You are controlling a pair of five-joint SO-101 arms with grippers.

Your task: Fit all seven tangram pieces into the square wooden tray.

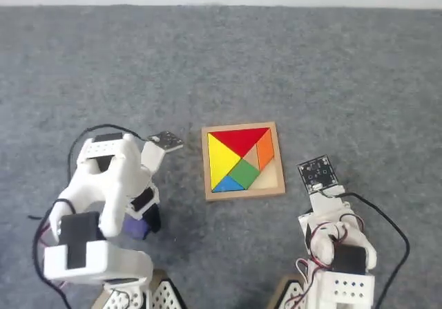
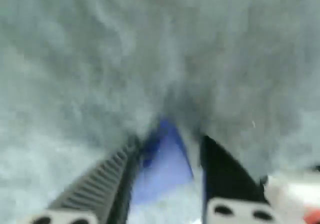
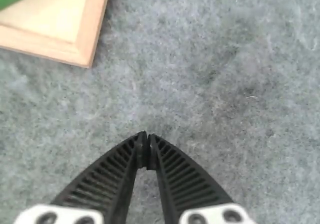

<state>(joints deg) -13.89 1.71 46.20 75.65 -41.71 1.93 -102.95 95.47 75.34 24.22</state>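
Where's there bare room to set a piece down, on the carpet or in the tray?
Open carpet beyond the tray, and between it and the right arm's fingers. Inside the tray, only the bare wood corner nearest that arm and a small triangular gap between the red, orange and green pieces. Crowded around the left arm and the blue piece.

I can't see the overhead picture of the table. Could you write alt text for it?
A square wooden tray on grey carpet holds red, yellow, orange, green and blue pieces, its corner nearest the right arm bare. The left arm stands over a purple-blue piece on the carpet, apart from the tray.
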